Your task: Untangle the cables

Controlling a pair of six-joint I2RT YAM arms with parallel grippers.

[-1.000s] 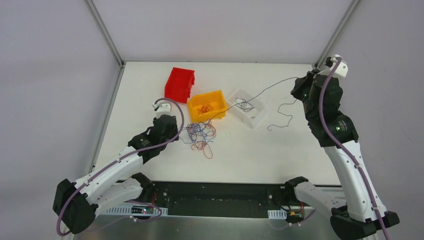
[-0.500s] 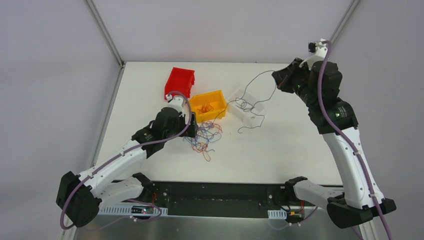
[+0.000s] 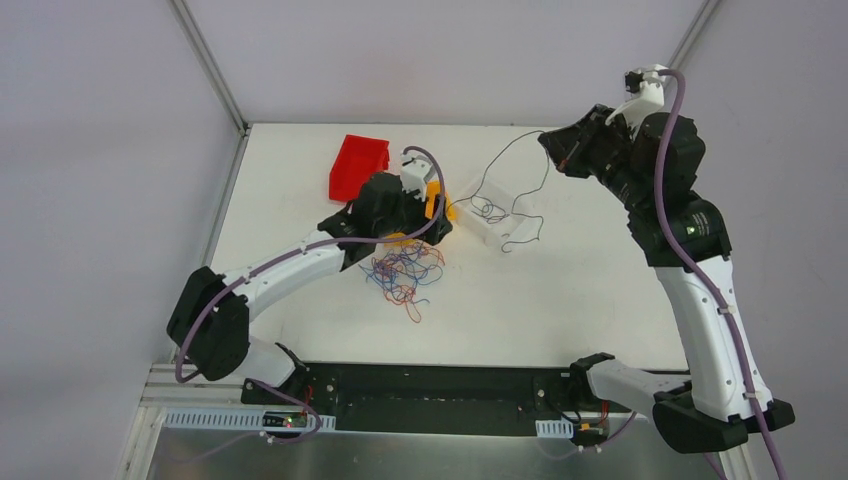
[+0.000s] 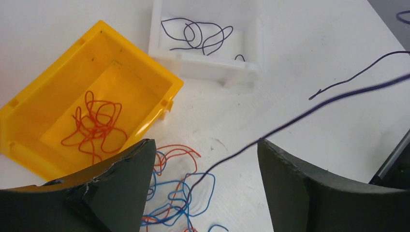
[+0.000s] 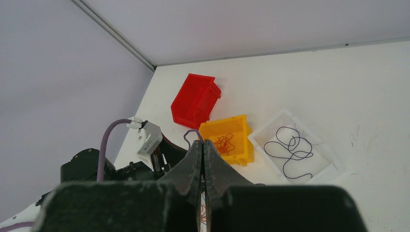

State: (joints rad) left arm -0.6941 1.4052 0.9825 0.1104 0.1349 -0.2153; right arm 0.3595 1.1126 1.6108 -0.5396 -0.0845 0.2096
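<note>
Top external view: the table (image 3: 580, 290) is bare right of and nearer than the yellow bin (image 4: 29, 157), with the red bin (image 3: 358, 165) left and the white bin (image 4: 208, 67) right of it. Tangled cables (image 3: 402, 270) lie just before the yellow bin. One dark cable (image 4: 309, 117), pinched in the right gripper (image 5: 202, 142) with its fingers pressed together, crosses between the spread fingers of the left gripper (image 4: 205, 145).
</note>
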